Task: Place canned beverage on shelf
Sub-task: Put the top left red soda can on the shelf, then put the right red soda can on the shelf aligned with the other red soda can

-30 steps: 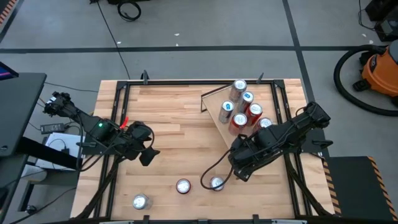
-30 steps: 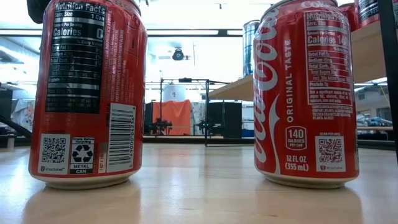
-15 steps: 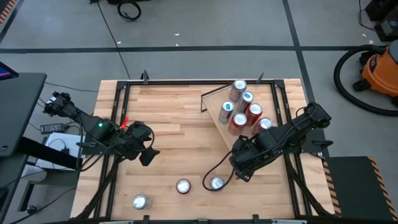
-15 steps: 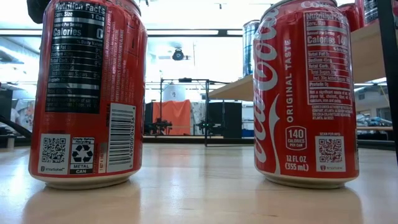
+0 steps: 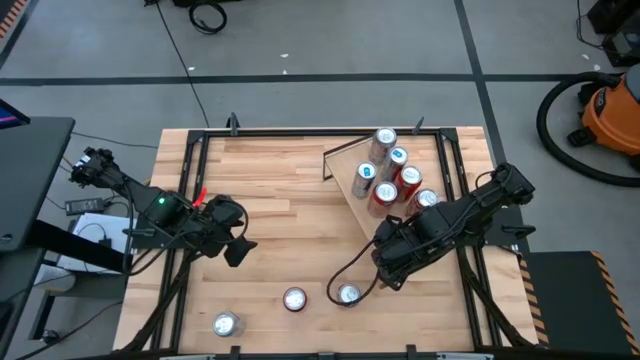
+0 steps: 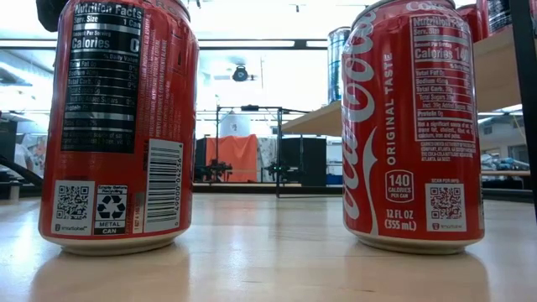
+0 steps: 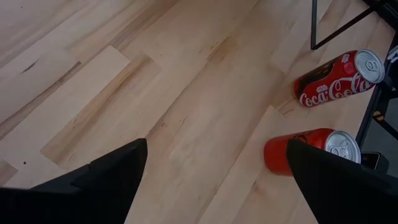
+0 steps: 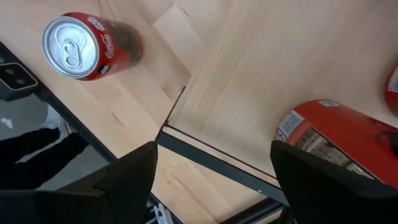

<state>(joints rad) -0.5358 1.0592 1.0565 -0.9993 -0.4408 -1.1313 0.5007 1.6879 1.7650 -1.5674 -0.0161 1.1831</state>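
Two red cola cans and one silvery can stand upright near the table's near edge: one (image 5: 348,294), one (image 5: 294,298) and one (image 5: 224,323). Two of them fill the low view (image 6: 117,126) (image 6: 411,126). The light wood shelf (image 5: 352,160) stands slanted at the far right with several cans (image 5: 392,178) on it. My right gripper (image 5: 388,278) (image 8: 214,146) is open and empty above the table, just right of the nearest can (image 8: 339,146). My left gripper (image 5: 240,250) (image 7: 217,143) is open and empty over the table's left half.
A black frame rail (image 5: 180,200) runs round the tabletop. A black cable (image 5: 335,285) loops in the air beside the right gripper. Bare wood lies between the two arms (image 5: 300,220). An orange vacuum (image 5: 610,110) stands on the floor at the right.
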